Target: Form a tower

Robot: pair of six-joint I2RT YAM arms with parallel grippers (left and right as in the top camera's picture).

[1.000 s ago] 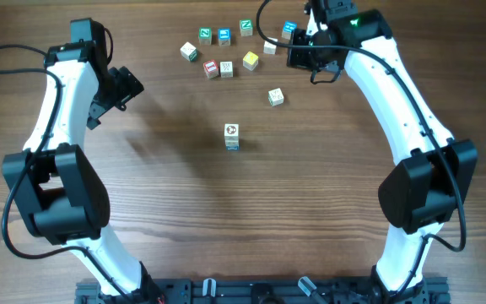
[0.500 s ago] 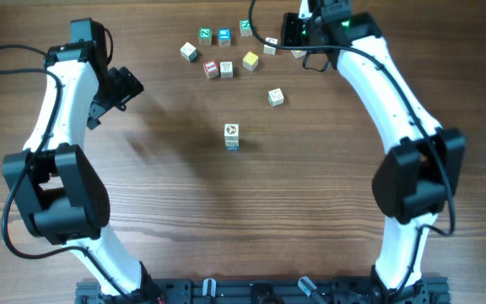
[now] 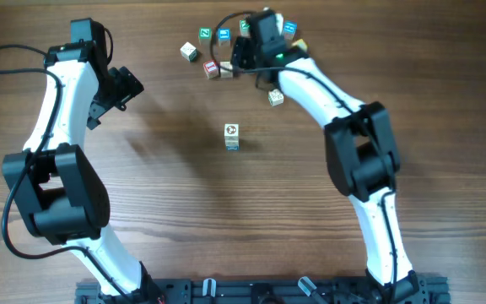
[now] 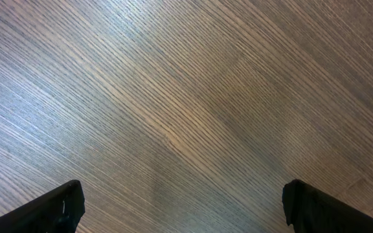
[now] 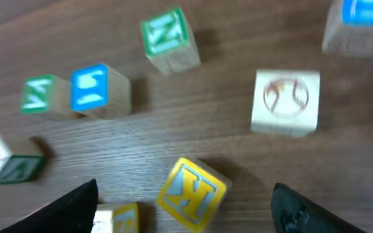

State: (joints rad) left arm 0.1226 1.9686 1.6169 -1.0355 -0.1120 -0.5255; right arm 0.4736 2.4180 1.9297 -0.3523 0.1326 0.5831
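Both sets of jaws stand spread: left gripper (image 4: pixel 181 191) over the brown wood-grain table (image 3: pixel 226 219), right gripper (image 5: pixel 185 189) straddling a yellow cube (image 5: pixel 193 194) untouched; the tower (image 3: pixel 231 136) stands mid-table.

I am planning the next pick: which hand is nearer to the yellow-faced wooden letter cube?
Right. The right hand hovers directly over the yellow-faced wooden letter cube; the left hand is far off, across the wooden table.
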